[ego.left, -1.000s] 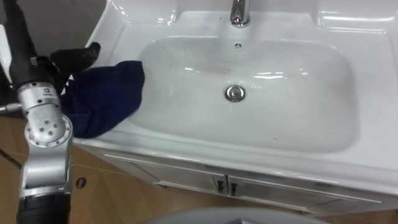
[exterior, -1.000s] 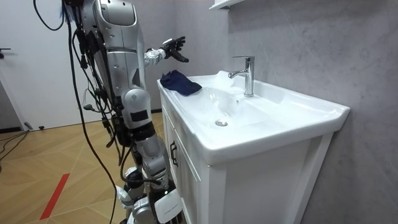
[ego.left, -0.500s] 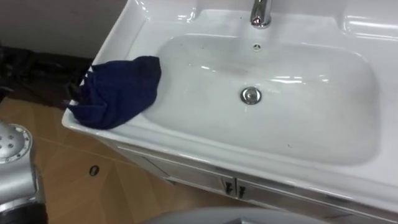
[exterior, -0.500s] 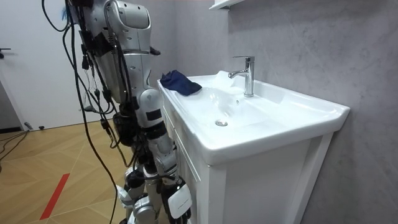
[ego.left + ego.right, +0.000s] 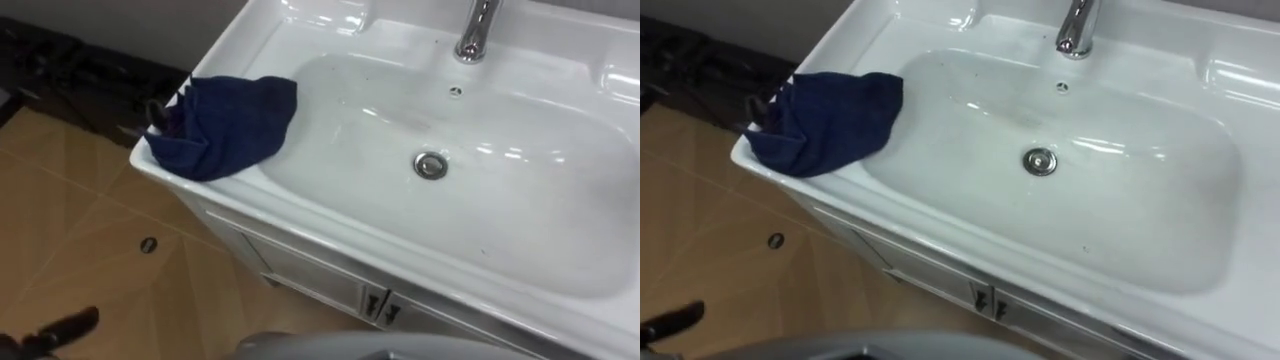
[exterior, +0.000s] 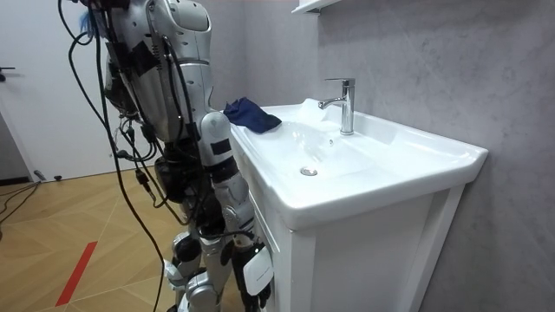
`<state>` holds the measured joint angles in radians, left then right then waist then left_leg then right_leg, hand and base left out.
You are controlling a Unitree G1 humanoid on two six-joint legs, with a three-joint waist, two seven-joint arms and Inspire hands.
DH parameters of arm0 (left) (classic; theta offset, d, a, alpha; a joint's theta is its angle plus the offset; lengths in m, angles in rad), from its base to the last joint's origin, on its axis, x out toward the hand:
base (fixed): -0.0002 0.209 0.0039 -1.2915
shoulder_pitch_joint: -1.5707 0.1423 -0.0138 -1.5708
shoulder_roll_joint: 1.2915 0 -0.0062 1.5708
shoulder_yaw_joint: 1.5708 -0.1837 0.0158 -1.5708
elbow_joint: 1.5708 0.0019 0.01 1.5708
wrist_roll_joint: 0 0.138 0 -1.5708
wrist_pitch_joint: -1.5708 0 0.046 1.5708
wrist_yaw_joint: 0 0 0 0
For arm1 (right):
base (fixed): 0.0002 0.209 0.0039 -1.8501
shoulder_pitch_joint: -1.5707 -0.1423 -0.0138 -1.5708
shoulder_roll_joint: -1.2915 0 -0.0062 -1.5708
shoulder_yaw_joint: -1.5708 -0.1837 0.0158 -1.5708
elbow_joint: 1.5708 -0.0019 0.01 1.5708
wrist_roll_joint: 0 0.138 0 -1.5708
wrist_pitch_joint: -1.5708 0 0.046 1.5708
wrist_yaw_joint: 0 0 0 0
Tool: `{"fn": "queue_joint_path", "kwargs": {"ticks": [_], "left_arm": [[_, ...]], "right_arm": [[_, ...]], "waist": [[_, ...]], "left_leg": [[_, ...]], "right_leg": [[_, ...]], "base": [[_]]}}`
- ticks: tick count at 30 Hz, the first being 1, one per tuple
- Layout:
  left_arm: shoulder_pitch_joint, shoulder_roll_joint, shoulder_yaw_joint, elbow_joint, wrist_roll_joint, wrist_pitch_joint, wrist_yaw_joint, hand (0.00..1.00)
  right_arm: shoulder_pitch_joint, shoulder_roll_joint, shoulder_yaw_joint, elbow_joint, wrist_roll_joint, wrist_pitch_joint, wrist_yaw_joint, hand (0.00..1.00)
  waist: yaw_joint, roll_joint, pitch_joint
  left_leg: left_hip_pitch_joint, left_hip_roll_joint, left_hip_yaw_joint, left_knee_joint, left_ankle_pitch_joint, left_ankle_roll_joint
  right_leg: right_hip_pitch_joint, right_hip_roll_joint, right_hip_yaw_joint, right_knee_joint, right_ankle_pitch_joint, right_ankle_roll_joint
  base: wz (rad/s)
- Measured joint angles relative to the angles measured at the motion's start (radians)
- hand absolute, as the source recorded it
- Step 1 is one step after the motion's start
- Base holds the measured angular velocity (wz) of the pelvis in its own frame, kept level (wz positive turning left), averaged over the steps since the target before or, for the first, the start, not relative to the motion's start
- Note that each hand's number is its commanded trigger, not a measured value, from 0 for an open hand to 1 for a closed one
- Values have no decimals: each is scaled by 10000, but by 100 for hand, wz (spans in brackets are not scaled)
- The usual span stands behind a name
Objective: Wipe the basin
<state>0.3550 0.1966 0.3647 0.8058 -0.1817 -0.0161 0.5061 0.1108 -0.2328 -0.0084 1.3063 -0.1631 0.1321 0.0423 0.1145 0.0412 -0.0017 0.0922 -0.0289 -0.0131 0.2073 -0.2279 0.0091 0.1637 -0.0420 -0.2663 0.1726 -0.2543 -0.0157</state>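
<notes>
Blue cloth (image 5: 228,122) lies bunched on the basin (image 5: 520,235) rim, near-left corner, right at the edge. Left hand (image 6: 251,264) hangs low by the cabinet (image 6: 364,260), well apart from the cloth; it is spread open. Risk: a clumsy reach knocks the cloth onto the floor (image 5: 90,230).

A white ceramic basin (image 5: 320,225) is seen from above, with a round metal drain (image 5: 431,165) set in its bowl. A crumpled dark blue cloth (image 5: 225,125) is laid on the rim well to the left of the drain, reaching the outer edge. A chrome tap (image 5: 475,35) is mounted beyond the drain, and a small overflow hole (image 5: 455,91) is placed between them.
</notes>
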Motion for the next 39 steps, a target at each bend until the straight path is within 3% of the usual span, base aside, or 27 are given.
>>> {"fn": "queue_joint_path", "kwargs": {"ticks": [2,7,10,15,17,22,26,29,36,39], "left_arm": [[-11,-13,-264,920,30,131,-464,0],[74,-77,-1006,2002,349,467,-1378,0],[68,-157,-1288,2165,661,966,-2160,0],[-6,-194,-1510,2368,1186,1378,-3507,0],[-220,-195,-1934,2526,1370,1636,-4220,0],[-919,-193,-2503,2517,2000,1752,-5006,0],[-1508,-191,-2502,2522,2818,1792,-5454,0],[-1605,-186,-2607,2532,2848,1791,-5761,0],[-1813,-123,-2779,2678,2849,1786,-6346,0],[-1895,-71,-2995,2871,2886,1790,-6641,0]], "right_arm": [[0,-1,-116,35,11,3,54,0],[-21,-3,-61,144,10,18,147,0],[-38,-5,86,139,47,93,398,0],[-146,-5,107,214,16,226,696,0],[-142,11,334,215,38,234,825,0],[-241,8,473,197,32,238,1034,0],[-260,39,480,208,-51,278,1256,0],[-304,58,641,217,-49,372,1453,0],[-328,48,738,255,-212,569,1727,0],[-424,32,751,257,-247,593,1794,0]], "waist": [[-15,-23,24],[-68,10,31],[-125,-10,30],[-283,-125,7],[-320,-185,24],[-376,-405,125],[-491,-568,105],[-602,-658,112],[-719,-659,68],[-806,-532,64]], "left_leg": [[-5,-41,-112,-2,-11,39],[-49,-127,-188,36,9,92],[-173,-157,-140,147,9,97],[-227,-212,-78,185,10,99],[-276,-209,-43,244,10,99],[-309,-191,95,269,9,99],[-443,-198,139,270,9,100],[-430,-188,282,267,9,101],[-455,-169,376,266,9,101],[-436,-157,407,263,9,101]], "right_leg": [[51,-44,-119,-17,15,32],[97,-112,-256,-25,-4,89],[102,-154,-349,-8,1,120],[102,-210,-391,-22,-52,195],[100,-222,-392,-31,-52,197],[73,-214,-397,-42,-54,197],[-56,-205,-370,-18,-53,198],[-67,-165,-322,-18,-49,204],[-192,-158,-245,8,-49,203],[-216,-165,-186,155,-48,202]], "base": [[11],[12],[11],[5],[0],[0],[0],[-6],[-1],[-3]]}}
